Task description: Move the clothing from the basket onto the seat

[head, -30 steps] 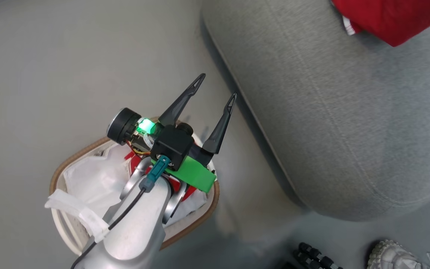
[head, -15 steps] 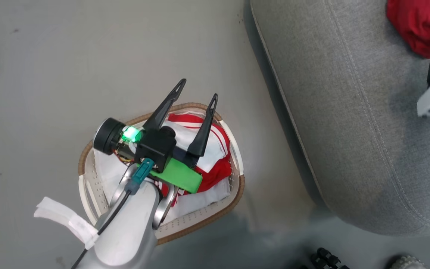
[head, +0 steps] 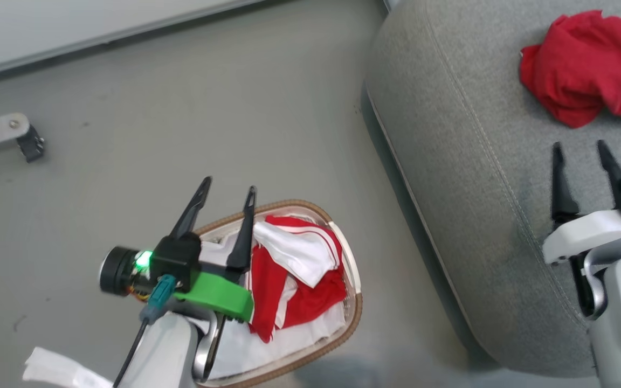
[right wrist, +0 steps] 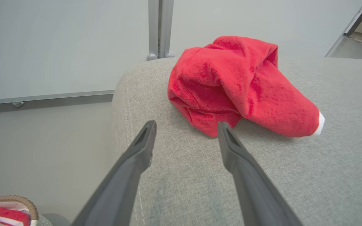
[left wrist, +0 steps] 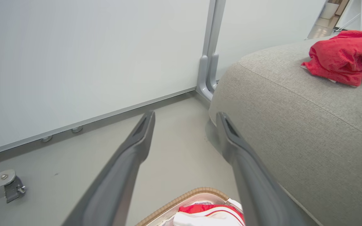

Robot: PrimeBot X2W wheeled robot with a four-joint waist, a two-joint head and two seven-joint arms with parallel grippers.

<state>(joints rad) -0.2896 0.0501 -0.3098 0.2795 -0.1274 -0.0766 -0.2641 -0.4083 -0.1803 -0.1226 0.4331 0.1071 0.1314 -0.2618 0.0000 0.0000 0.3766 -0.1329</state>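
Clothing: you've two pieces, plain red garment (head: 585, 70) bunched on seat (head: 450, 134), striped garment (head: 294, 269) in basket (head: 356, 302) beside seat, no clear axis; left gripper (head: 228, 185), right gripper (head: 579, 144) spread, empty.

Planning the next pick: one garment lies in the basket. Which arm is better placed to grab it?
Left. The left gripper hangs open over the basket, beside the red-and-white garment. The right gripper is open over the seat, near the plain red garment, away from the basket.
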